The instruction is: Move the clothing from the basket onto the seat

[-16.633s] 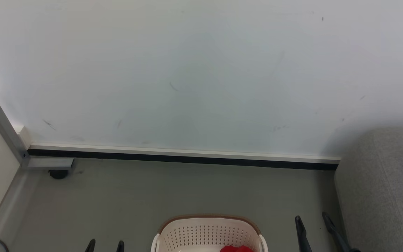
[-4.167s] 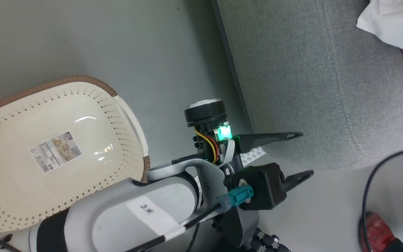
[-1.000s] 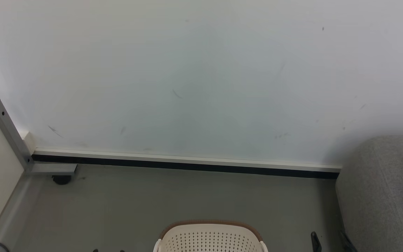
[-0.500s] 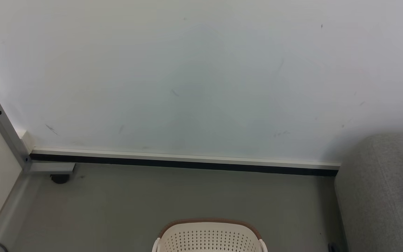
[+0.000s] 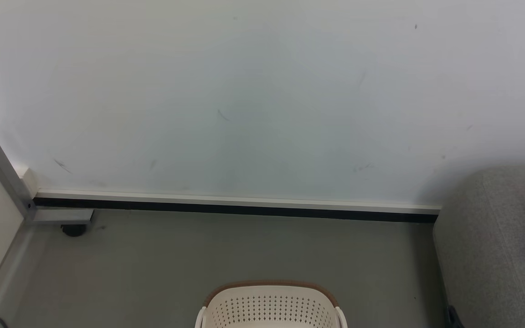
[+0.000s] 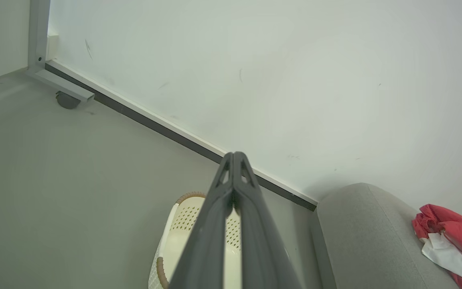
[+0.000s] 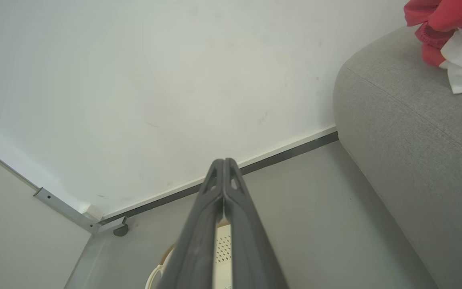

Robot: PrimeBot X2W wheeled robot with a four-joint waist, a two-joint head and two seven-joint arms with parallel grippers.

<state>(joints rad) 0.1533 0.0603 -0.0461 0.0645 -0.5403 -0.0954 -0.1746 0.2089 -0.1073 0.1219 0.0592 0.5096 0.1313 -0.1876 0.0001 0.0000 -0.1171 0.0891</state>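
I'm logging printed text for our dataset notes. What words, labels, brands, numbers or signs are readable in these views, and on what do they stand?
No text can be read in any view.
The basket shows its perforated wall and brown rim, with no lettering on them.
The clothing on the seat shows red fabric and a white part, with no legible print.
The wall carries no sign.

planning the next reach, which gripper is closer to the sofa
Right. The right gripper is close beside the sofa's end; the left gripper is farther off, with the basket lying between it and the sofa.
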